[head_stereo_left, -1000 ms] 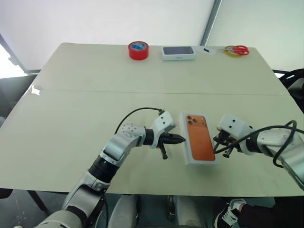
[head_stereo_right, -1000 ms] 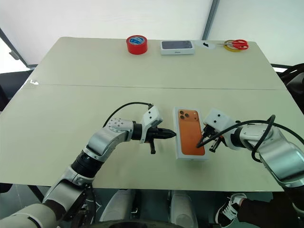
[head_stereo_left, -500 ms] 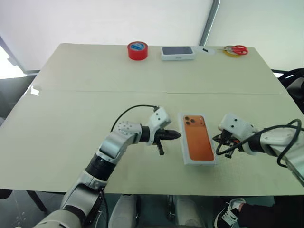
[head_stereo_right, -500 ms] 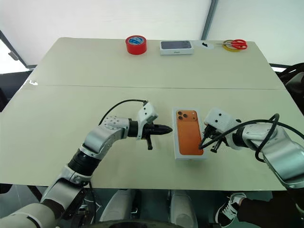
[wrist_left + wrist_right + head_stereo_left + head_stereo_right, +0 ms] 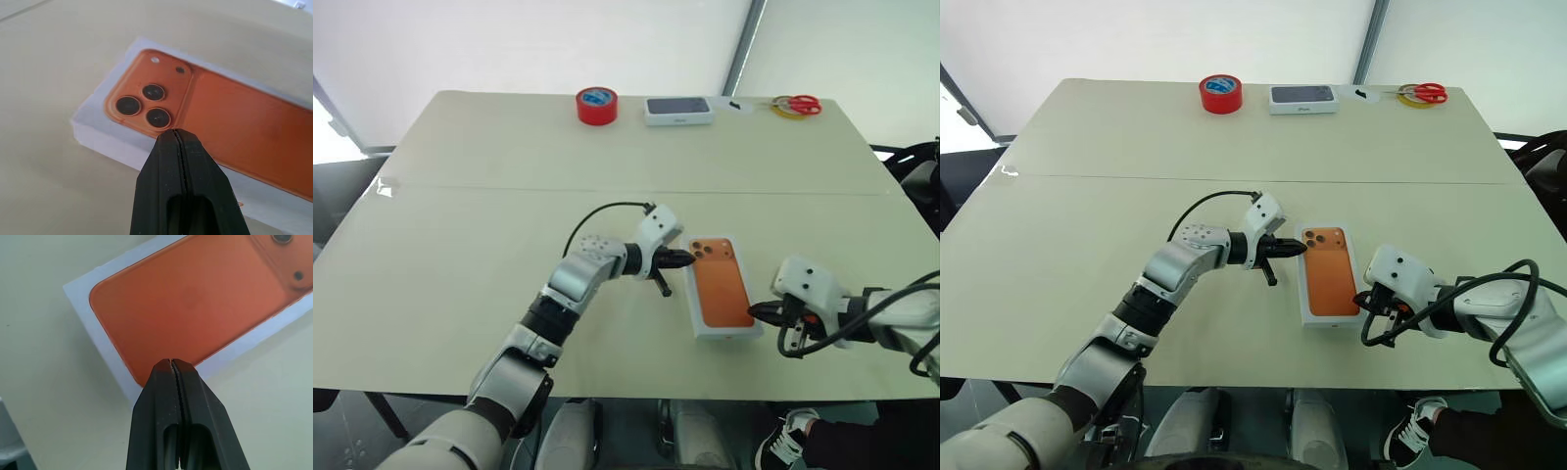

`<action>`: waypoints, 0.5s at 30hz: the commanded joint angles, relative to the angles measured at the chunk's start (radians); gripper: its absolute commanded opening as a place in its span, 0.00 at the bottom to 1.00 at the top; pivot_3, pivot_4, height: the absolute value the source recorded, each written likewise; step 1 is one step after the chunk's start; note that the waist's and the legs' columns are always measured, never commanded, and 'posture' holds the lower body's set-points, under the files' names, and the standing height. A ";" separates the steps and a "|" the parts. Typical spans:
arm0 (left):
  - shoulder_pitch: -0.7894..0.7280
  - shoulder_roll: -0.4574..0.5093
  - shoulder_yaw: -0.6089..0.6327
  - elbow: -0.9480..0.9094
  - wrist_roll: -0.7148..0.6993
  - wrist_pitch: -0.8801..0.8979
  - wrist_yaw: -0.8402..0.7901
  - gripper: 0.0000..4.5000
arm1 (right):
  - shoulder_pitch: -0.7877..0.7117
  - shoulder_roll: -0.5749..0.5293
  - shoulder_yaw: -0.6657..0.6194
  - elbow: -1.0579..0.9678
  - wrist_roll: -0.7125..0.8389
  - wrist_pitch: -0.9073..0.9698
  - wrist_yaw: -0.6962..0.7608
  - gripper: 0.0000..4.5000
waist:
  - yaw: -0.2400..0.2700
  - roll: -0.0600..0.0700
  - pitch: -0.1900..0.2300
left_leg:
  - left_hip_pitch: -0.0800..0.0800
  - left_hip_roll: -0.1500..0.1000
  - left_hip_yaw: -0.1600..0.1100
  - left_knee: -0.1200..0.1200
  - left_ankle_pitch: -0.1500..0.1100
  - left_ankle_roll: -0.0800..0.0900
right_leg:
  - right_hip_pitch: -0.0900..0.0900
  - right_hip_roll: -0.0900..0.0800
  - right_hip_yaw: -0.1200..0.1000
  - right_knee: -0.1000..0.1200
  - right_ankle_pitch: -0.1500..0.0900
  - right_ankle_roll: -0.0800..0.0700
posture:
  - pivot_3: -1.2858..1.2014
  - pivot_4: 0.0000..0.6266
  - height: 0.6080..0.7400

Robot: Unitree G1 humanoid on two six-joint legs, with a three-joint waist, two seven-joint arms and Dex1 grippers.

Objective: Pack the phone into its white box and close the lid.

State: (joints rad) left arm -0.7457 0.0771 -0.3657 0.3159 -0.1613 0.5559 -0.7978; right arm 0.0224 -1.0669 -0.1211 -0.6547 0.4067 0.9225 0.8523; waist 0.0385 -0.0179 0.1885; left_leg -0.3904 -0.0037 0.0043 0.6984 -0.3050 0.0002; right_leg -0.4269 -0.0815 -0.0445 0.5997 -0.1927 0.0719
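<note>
An orange phone is pictured back-up on the lid of the closed white box near the table's front edge, and the box's white rim frames it all round. Its three-lens camera cluster is at the far left corner. My left gripper is shut, with its tip at the box's far left corner beside the lenses. My right gripper is also shut, and its tip is at the box's near right edge. In the right wrist view the shut fingertips meet the pictured phone's near corner over the white rim.
At the table's far edge stand a red tape roll, a small white box with a dark phone picture, and red-handled scissors on a yellow ring. A seam crosses the tabletop.
My left gripper has moved away from me, up to the box's far left corner. My right gripper has drawn back toward me, from over the pictured phone's right side to the box's near right edge.
</note>
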 commanded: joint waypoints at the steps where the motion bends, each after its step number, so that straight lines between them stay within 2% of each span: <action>1: -0.015 0.000 -0.019 0.011 0.032 -0.019 0.000 0.00 | -0.006 0.017 0.021 -0.014 -0.014 0.010 -0.041 0.01 | 0.000 0.000 0.000 | 0.000 0.000 0.000 0.000 0.000 0.000 | 0.000 0.000 0.000 0.000 0.000 0.000 | 0.52 0.24 1.00; 7: 0.010 0.022 0.021 -0.026 0.029 -0.031 0.014 0.00 | -0.011 0.020 0.018 0.007 -0.020 -0.014 -0.052 0.01 | 0.000 0.000 -0.001 | 0.000 0.000 0.000 0.000 0.000 0.000 | 0.001 0.000 0.000 0.000 0.001 0.000 | 0.52 0.24 1.00; 15: 0.056 0.155 0.260 -0.190 -0.058 -0.072 0.070 0.00 | -0.195 0.166 -0.056 0.199 -0.077 -0.191 -0.183 0.01 | -0.010 0.001 0.000 | 0.000 0.001 0.000 0.000 0.000 0.000 | -0.001 0.002 0.000 0.000 0.001 0.000 | 0.52 0.24 1.00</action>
State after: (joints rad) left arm -0.6970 0.2161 -0.1675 0.1936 -0.1892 0.5070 -0.7402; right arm -0.1407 -0.9111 -0.1307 -0.4868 0.3507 0.7739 0.7017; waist 0.0286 -0.0173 0.1880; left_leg -0.3903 -0.0026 0.0040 0.6982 -0.3050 0.0002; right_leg -0.4276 -0.0795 -0.0439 0.6000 -0.1902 0.0738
